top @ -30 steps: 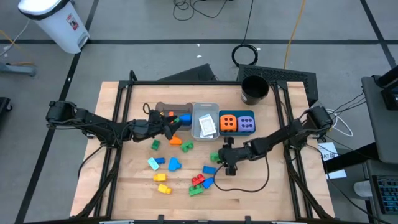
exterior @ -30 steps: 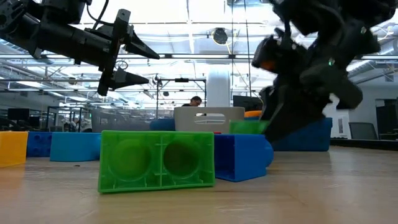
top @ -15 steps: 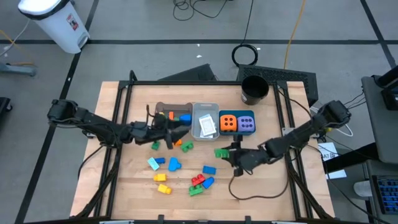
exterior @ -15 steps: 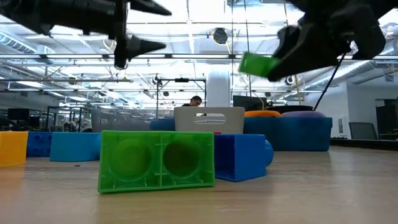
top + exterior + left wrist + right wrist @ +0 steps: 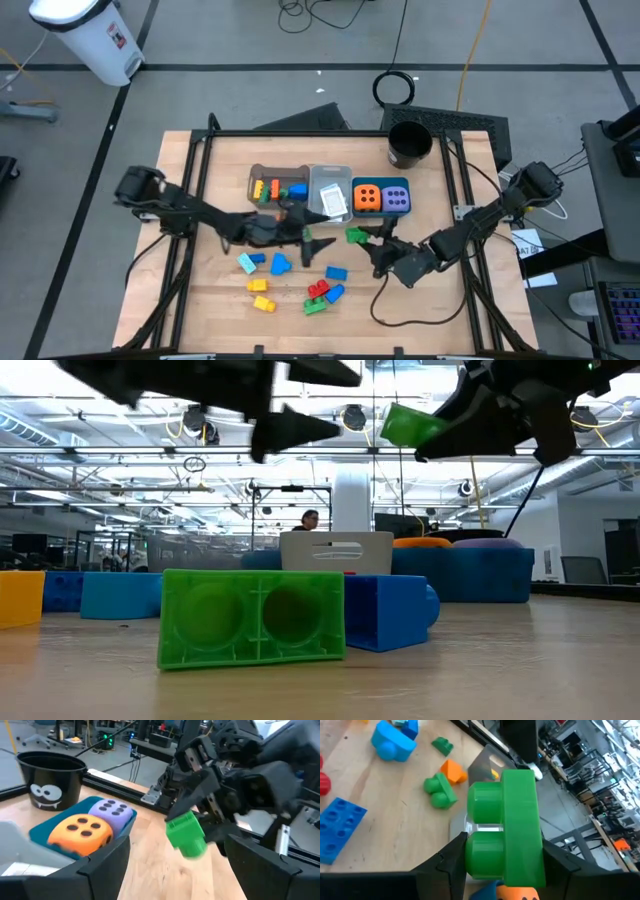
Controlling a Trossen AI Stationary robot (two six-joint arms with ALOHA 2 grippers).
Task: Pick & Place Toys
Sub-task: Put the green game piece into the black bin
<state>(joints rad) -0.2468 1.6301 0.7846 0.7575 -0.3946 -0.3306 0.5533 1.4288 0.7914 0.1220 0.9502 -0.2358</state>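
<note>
My right gripper is shut on a green two-stud brick, held above the table's middle, just in front of the teal bin. My left gripper stands open a little to the brick's left, pointing level at it; in the left wrist view the green brick hangs ahead of its two fingers. Several loose bricks lie on the table near the front. The orange cube and purple cube sit in the teal bin. My right gripper pinches the green brick between its two fingers, one on each of two opposite sides. The fingers come from the table's right, slanting slightly down. The brick is lifted clear of the table, its two studs turned sideways.
A grey bin with a few bricks, a clear bin with a white card and the teal bin stand in a row at the far middle. A black cup stands at the far right. A big green brick lies near the low camera.
My right gripper has risen from the table with the green brick, lifting it clear, and has rolled about its wrist. My left gripper has left the grey bin and gone toward the right and the near edge, toward the green brick, still open.
</note>
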